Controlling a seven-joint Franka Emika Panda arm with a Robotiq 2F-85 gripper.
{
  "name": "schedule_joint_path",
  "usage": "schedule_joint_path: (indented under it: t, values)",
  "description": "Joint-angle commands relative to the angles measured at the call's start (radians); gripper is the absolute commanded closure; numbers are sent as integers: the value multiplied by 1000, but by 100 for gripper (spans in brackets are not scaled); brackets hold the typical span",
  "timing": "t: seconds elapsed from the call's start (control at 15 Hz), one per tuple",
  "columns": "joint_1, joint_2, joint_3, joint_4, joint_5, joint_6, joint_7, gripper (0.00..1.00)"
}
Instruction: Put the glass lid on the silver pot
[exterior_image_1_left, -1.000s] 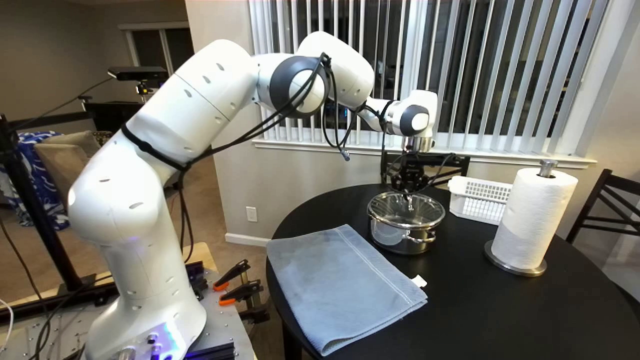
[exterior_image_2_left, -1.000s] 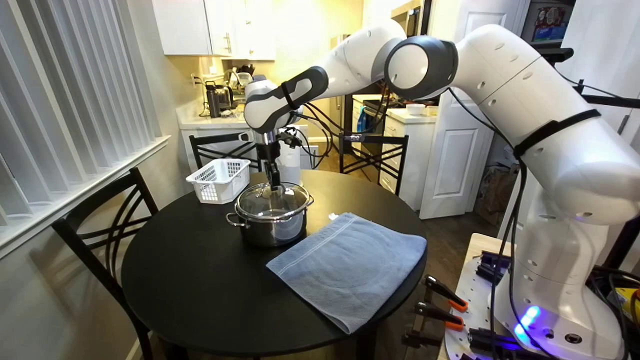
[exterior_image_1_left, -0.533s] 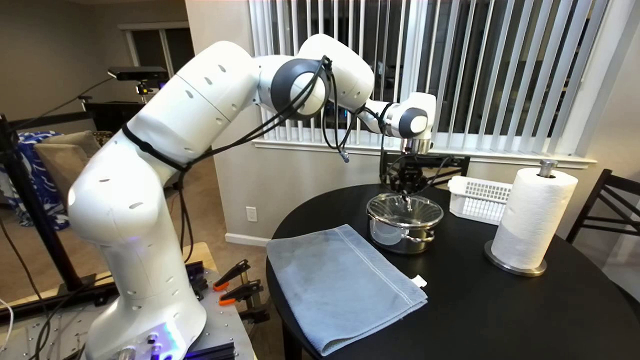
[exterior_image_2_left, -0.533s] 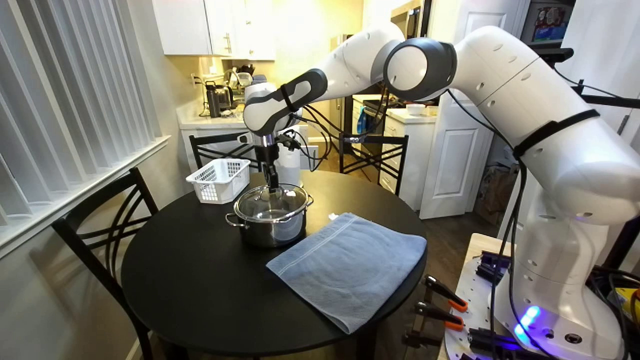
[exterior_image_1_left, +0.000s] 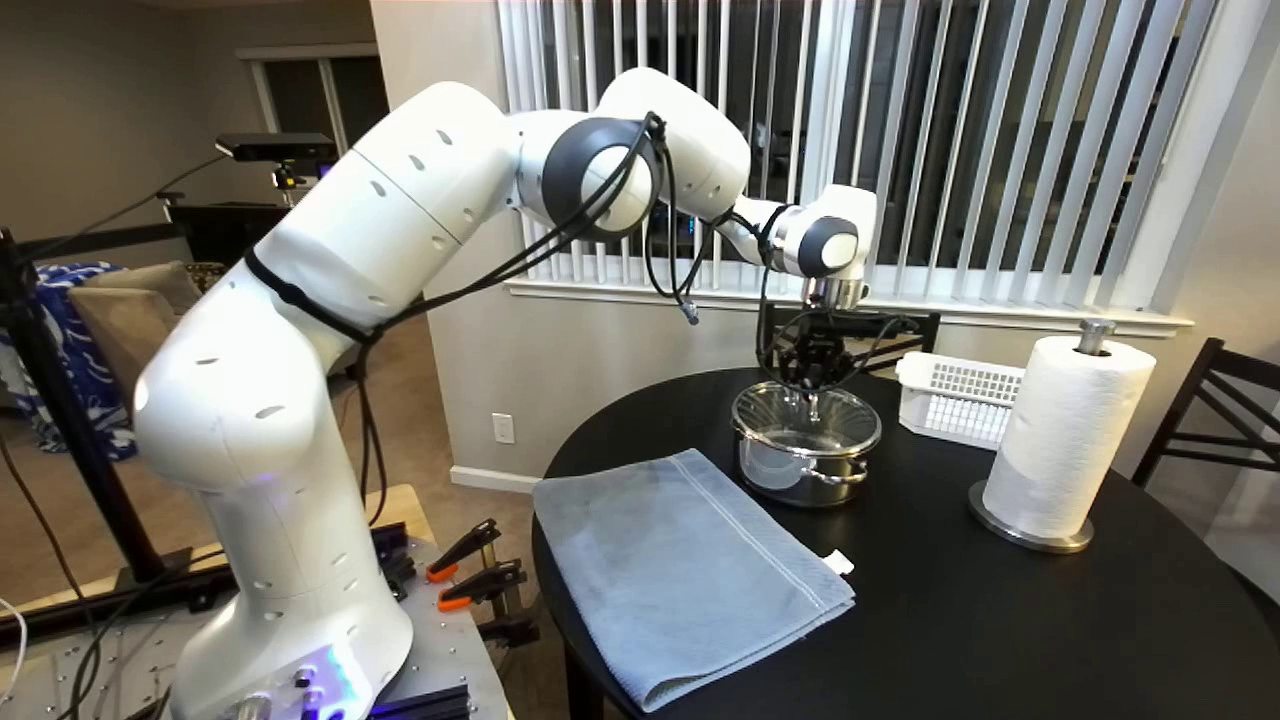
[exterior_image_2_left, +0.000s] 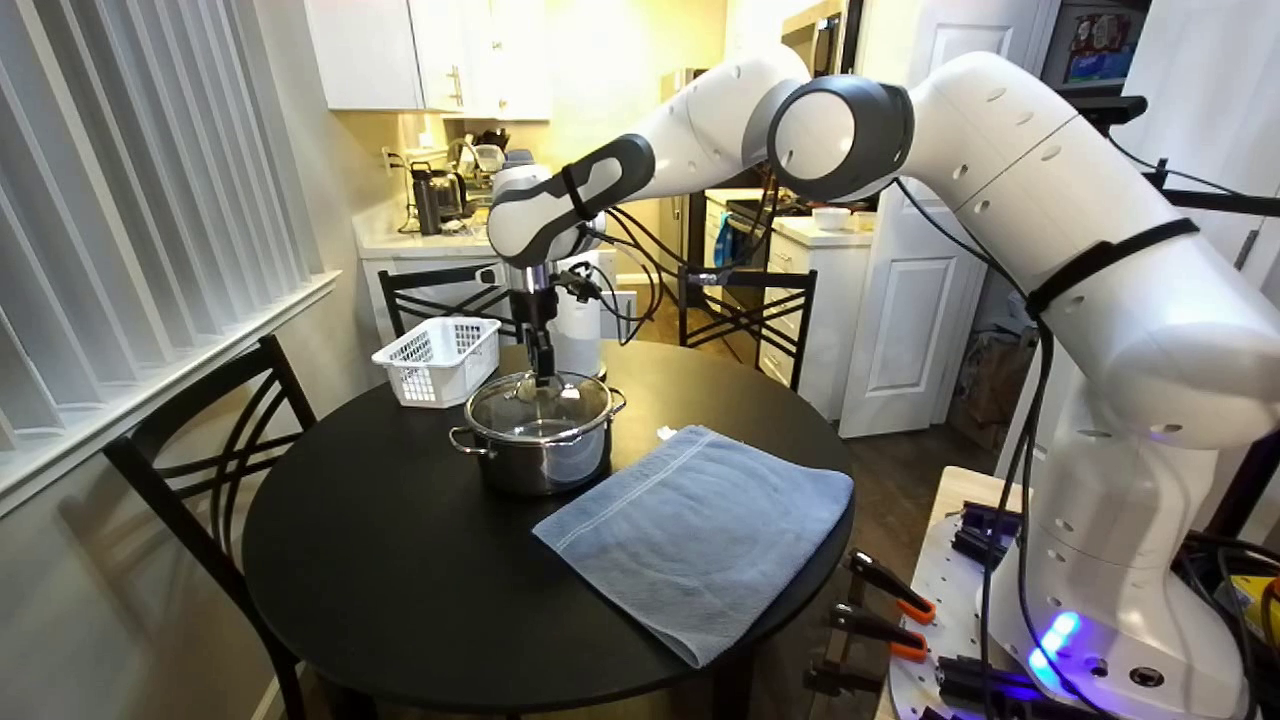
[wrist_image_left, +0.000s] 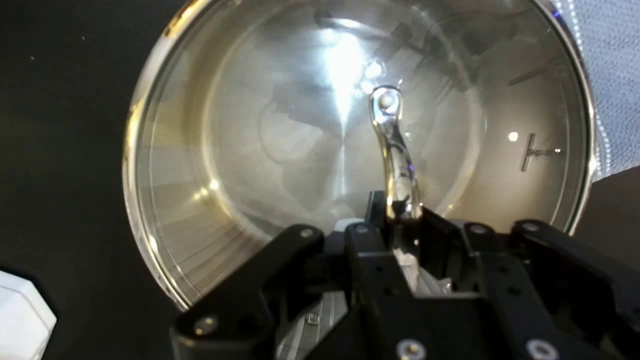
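Observation:
The glass lid (exterior_image_1_left: 825, 425) is a clear disc with a metal rim and an arched metal handle. It sits over the mouth of the silver pot (exterior_image_1_left: 790, 475). In an exterior view the lid (exterior_image_2_left: 525, 408) lies roughly level at the top of the pot (exterior_image_2_left: 548, 468). I cannot tell whether its rim is fully seated all round. My gripper (exterior_image_1_left: 810, 388) points down over the lid. In the wrist view its black fingers (wrist_image_left: 400, 212) are closed around the lid's handle (wrist_image_left: 395, 150). The pot's inside shows through the glass.
A blue-grey cloth (exterior_image_1_left: 690, 570) lies beside the pot on the round black table (exterior_image_2_left: 400, 560). A white basket (exterior_image_2_left: 440, 360) stands behind the pot. A paper towel roll (exterior_image_1_left: 1065, 440) on a stand is farther along. Black chairs (exterior_image_2_left: 220, 470) surround the table.
The lid and my gripper have shifted slightly to the left in both exterior views. My gripper has come down a little. The pot seems to have slid very slightly the same way.

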Motion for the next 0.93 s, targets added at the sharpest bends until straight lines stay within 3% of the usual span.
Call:
schedule_joint_path:
  t: [0.0,0.07,0.13,0.33,0.67,0.73,0.87]
  values:
    - [-19,-25,19,-13,32,7,-17,98]
    - [-17,-24,16,-13,29,7,-11,98]
    - [-10,-24,9,-13,18,-1,-3,67]
    - [-2,-27,2,-15,9,2,5,54]
    - [10,-56,-6,-32,-6,2,16,23]
    - [0,-18,2,6,9,-3,0,41]
    - [3,-23,2,6,8,-3,0,27]
